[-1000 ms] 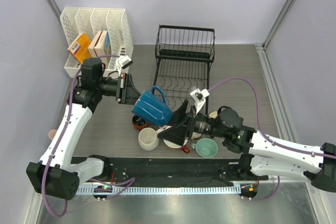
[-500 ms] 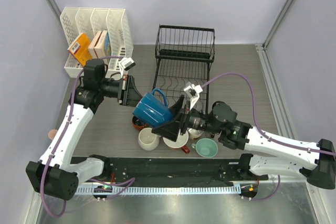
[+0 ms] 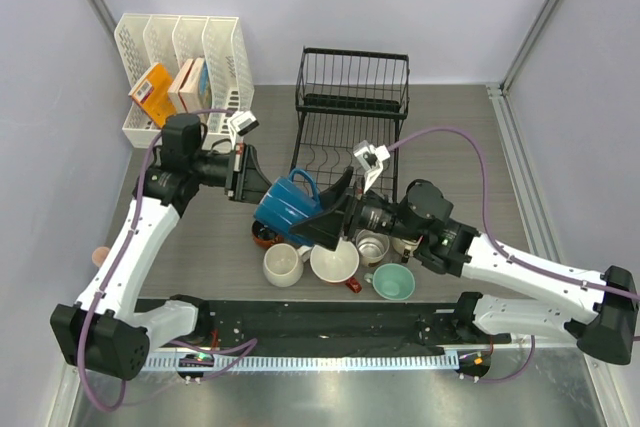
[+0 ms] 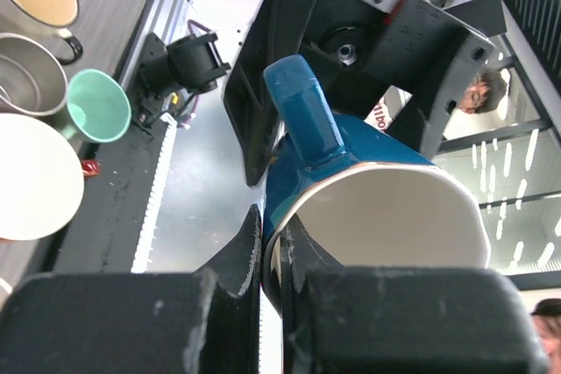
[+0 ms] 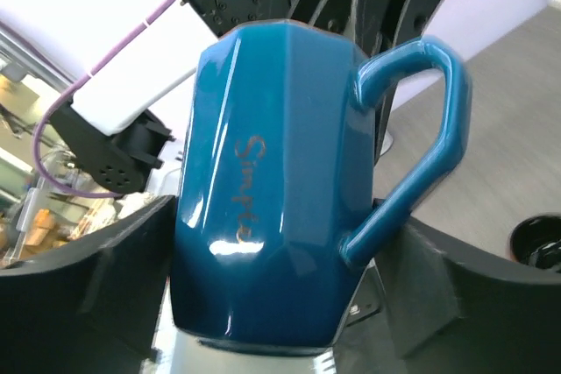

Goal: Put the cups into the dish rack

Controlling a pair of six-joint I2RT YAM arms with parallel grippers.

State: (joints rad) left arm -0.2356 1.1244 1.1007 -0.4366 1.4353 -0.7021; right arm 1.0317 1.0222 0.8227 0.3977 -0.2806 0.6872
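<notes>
A blue mug [image 3: 287,207] hangs in the air in front of the dish rack [image 3: 350,107], lying on its side. My left gripper [image 3: 254,183] is shut on the blue mug's rim [image 4: 289,216], one finger inside and one outside. My right gripper [image 3: 322,209] is open, and its fingers [image 5: 96,278] flank the blue mug [image 5: 272,190] at its base end, handle to the right. On the table below lie a cream cup [image 3: 283,265], a white cup [image 3: 335,263], a steel cup [image 3: 373,246] and a teal cup [image 3: 393,281]. The rack holds no cups.
A white file organizer [image 3: 180,47] with small boxes stands at the back left. A dark red cup [image 3: 264,234] sits under the blue mug. A black rail [image 3: 300,319] runs along the near edge. The teal cup [image 4: 98,104] shows in the left wrist view too.
My right arm has reached left and up, bringing its open fingers around the blue mug's base. The left gripper has kept its hold and shifted only slightly.
</notes>
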